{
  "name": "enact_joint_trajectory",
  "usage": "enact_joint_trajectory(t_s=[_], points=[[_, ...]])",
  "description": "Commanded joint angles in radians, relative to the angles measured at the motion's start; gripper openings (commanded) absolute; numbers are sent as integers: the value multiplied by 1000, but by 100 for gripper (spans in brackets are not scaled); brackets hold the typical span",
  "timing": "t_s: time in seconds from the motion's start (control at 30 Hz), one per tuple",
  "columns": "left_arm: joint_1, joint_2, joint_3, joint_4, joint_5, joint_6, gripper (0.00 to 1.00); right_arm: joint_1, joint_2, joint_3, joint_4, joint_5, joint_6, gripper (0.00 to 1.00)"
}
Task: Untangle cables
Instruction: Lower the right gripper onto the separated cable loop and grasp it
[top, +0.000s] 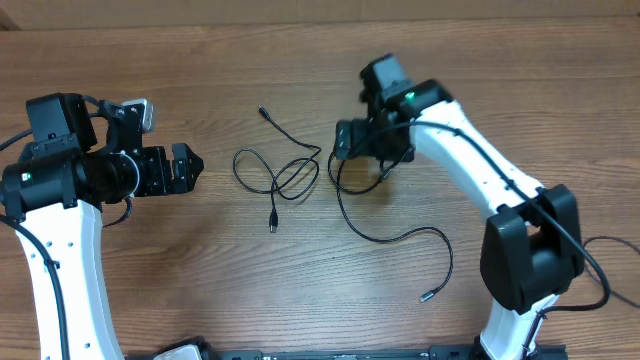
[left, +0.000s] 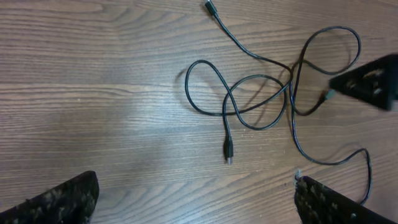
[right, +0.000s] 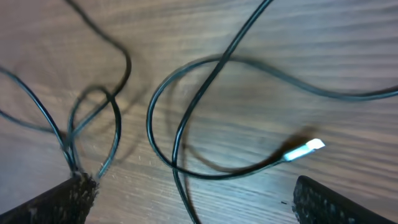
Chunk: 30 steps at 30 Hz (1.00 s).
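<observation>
The cables (top: 278, 178) lie mid-worktop between the two arms. A looped cord (left: 249, 106) is folded over itself in a loose knot, and a long cord (top: 400, 237) trails from that knot toward the near edge, ending in a small plug (top: 427, 296). They look feather-light and limp, so I'd expect a pull on one strand to drag the whole bunch rather than slide it free. They are thin and smooth enough to slip out of a weak pinch. The safest hold is probably on a free stretch just behind a plug, away from the crossings.

The right tool (right: 193, 190) sits low over the knot's edge with its jaws spread wide and nothing clamped between them. A few strands lie on the worktop below one finger (right: 78, 186), not touching it. A silver-tipped plug (right: 308, 148) glares out, blurred. The left tool (top: 192, 166) hangs well apart from the cords, also open and empty.

Which strand passes over which is hard to read against the wood-grain worktop (top: 180, 290). The right arm also covers part of the tangle from above.
</observation>
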Motion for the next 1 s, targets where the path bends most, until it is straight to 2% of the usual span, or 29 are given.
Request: enact_joint_trajectory(t_s=[0.0, 0.13, 0.27, 0.4, 0.63, 0.83, 0.97], points=[[0, -5, 11, 1, 18, -11, 100, 15, 0, -68, 48, -8, -138, 100], [0, -5, 11, 2, 18, -11, 99, 22, 0, -151, 118, -16, -220, 100], [0, -5, 11, 1, 18, -11, 100, 22, 0, -222, 191, -19, -225, 100], [0, -5, 11, 2, 18, -11, 100, 34, 2, -271, 274, -70, -290, 100], [0, -5, 11, 2, 18, -11, 100, 96, 2, -284, 391, -63, -291, 100], [0, -5, 11, 2, 18, -11, 100, 133, 19, -295, 434, 20, -292, 100], [0, -5, 11, 2, 18, -11, 100, 138, 63, -296, 433, 19, -292, 95]])
